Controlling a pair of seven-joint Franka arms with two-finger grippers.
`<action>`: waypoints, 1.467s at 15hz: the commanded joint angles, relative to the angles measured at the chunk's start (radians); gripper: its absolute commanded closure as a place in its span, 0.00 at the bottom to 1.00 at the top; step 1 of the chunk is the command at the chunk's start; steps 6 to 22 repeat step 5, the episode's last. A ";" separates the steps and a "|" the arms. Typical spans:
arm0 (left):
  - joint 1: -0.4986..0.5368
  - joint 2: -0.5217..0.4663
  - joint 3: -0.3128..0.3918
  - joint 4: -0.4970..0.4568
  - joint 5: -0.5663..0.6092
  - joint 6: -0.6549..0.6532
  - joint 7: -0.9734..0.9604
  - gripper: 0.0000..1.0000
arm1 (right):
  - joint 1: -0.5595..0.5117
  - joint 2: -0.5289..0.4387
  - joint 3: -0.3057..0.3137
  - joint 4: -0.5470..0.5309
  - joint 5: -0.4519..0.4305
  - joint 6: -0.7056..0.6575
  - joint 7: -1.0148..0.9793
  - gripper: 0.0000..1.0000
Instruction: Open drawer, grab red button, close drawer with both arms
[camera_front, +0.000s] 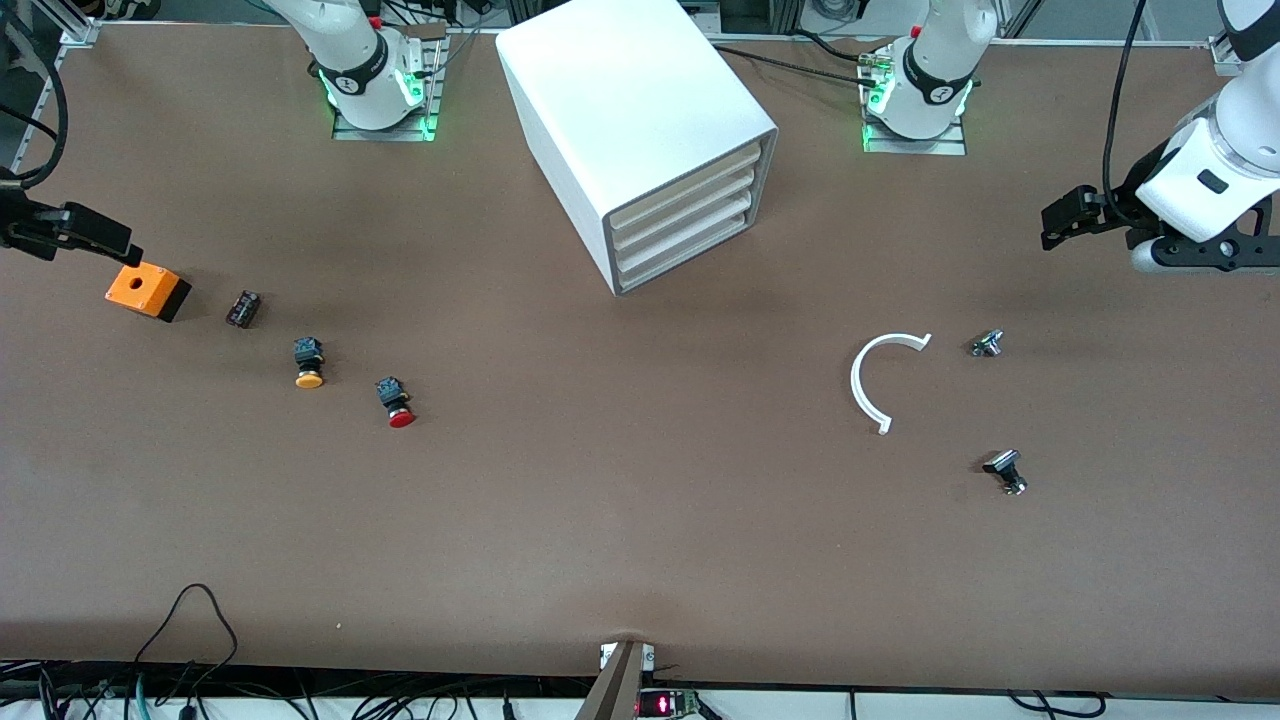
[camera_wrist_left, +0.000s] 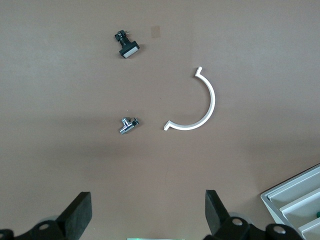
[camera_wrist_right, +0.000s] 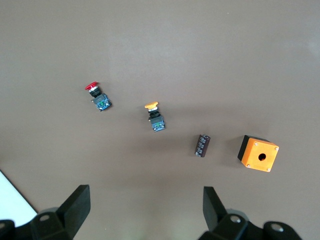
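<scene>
The white cabinet (camera_front: 640, 130) stands between the arm bases, its four cream drawer fronts (camera_front: 688, 222) all shut. A corner of it shows in the left wrist view (camera_wrist_left: 295, 200). The red button (camera_front: 397, 402) lies on its side on the table toward the right arm's end, also in the right wrist view (camera_wrist_right: 97, 96). My right gripper (camera_front: 75, 232) is open and empty over the table's edge beside the orange box; its own view (camera_wrist_right: 145, 210) shows bare table between the fingers. My left gripper (camera_front: 1065, 215) is open and empty over the left arm's end (camera_wrist_left: 148, 215).
A yellow-capped button (camera_front: 309, 363), a black cylinder (camera_front: 243, 308) and an orange box with a hole (camera_front: 147, 290) lie in a row with the red button. A white arc (camera_front: 885, 375) and two small metal fittings (camera_front: 987, 343) (camera_front: 1006, 472) lie toward the left arm's end.
</scene>
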 joint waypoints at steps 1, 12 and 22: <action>-0.003 0.015 0.000 0.036 0.028 -0.026 0.003 0.00 | 0.003 -0.031 -0.002 -0.036 0.007 0.019 -0.019 0.00; -0.003 0.016 0.000 0.039 0.022 -0.035 0.003 0.00 | 0.003 -0.038 -0.002 -0.059 0.005 0.028 -0.006 0.00; -0.003 0.016 0.000 0.039 0.022 -0.035 0.003 0.00 | 0.003 -0.038 -0.002 -0.059 0.005 0.028 -0.006 0.00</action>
